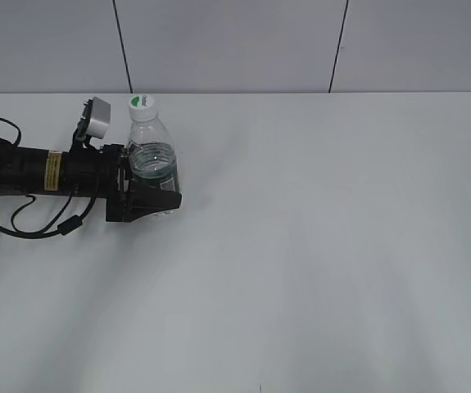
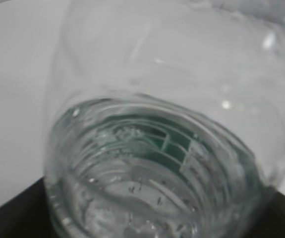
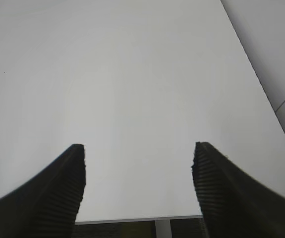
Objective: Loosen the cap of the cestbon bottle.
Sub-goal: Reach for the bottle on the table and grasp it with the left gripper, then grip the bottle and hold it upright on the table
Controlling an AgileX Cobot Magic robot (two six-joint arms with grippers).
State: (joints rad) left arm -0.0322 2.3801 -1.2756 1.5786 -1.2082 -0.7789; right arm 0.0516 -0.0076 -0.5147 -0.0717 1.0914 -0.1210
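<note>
The cestbon bottle (image 1: 151, 160) stands upright near the far left corner of the bench (image 1: 317, 246), close to the back edge, with its white cap (image 1: 142, 103) on top and uncovered. The left gripper (image 1: 149, 196) reaches in from the left edge at low height, and its dark fingers (image 1: 155, 199) are clamped around the lower body of the bottle at the label band; the left wrist view is filled by the clear ribbed wall and green label pressed close to the lens, which fits a firm hold. The right gripper (image 3: 138, 188) is not seen in the exterior view; its own camera shows its two ribbed fingers (image 3: 63, 193) standing well apart with nothing between them, over bare bench.

The cap looks untouched, so the twist is yet to come. The risks, as I judge them: the thin plastic wall may buckle or turn inside the left hold once torque is applied, so the bottle spins with the cap. A low hold also leaves the neck free to tip if the right fingers come down off-centre. The cap is small, so a slightly misaligned closing could slip off its rim.
</note>
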